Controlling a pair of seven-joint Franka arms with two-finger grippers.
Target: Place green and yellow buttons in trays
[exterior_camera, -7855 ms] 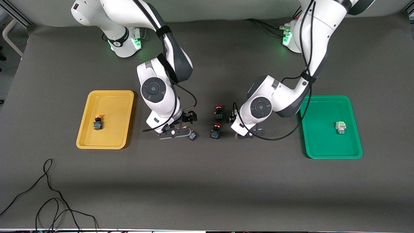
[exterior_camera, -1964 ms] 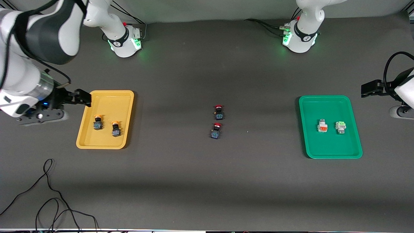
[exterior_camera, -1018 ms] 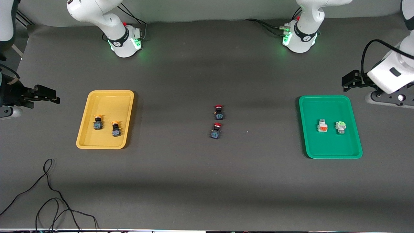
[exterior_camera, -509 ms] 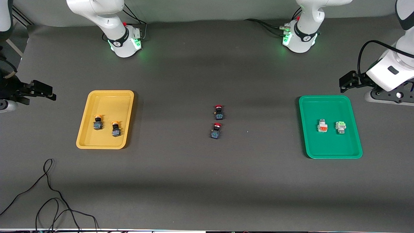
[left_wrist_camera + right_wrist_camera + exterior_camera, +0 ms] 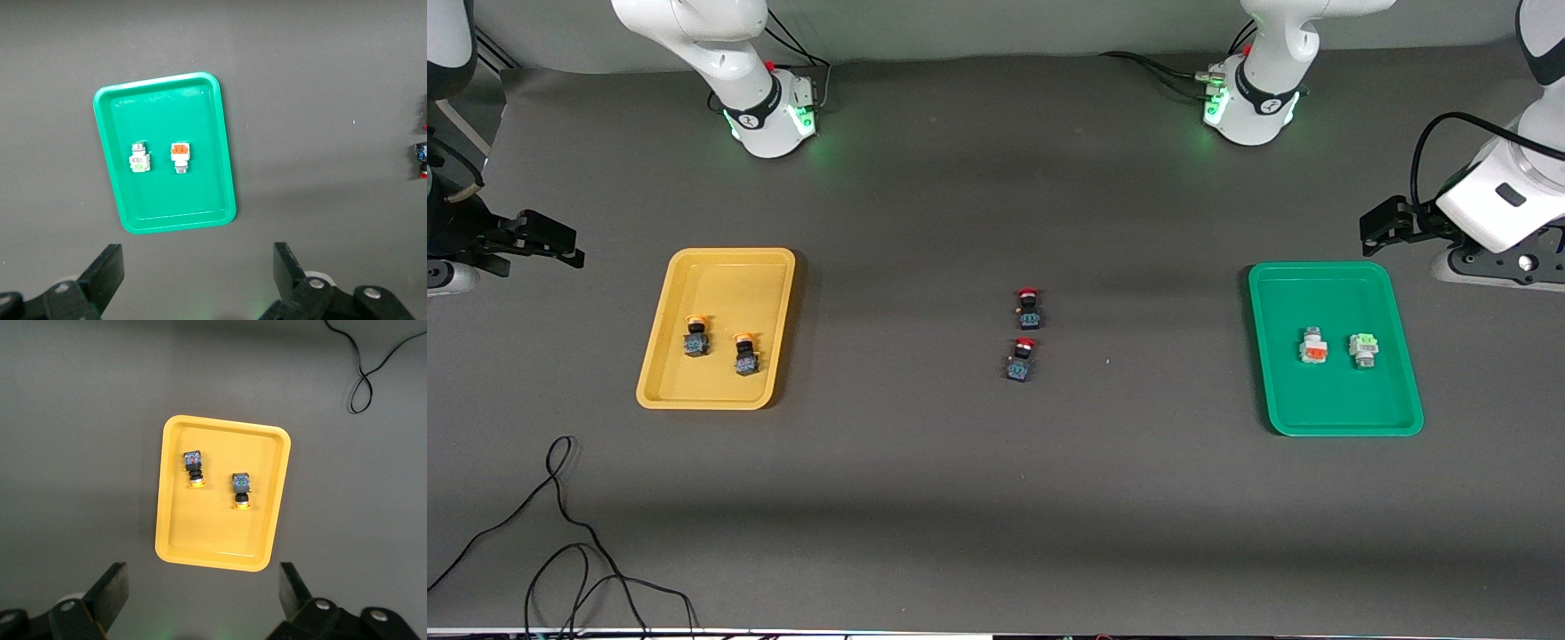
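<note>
Both arms have pulled back, left gripper (image 5: 193, 283) and right gripper (image 5: 203, 600) spread wide, empty, above table ends

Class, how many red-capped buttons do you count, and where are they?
2: both on the bare table between the trays, one red-capped button farther from the front camera, the other nearer. None seem hidden.

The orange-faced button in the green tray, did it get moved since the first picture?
Yes. The orange-faced button now lies in the green tray, beside the light-green button, toward the table's middle. That spot in the tray was bare in the earliest front view.
</note>
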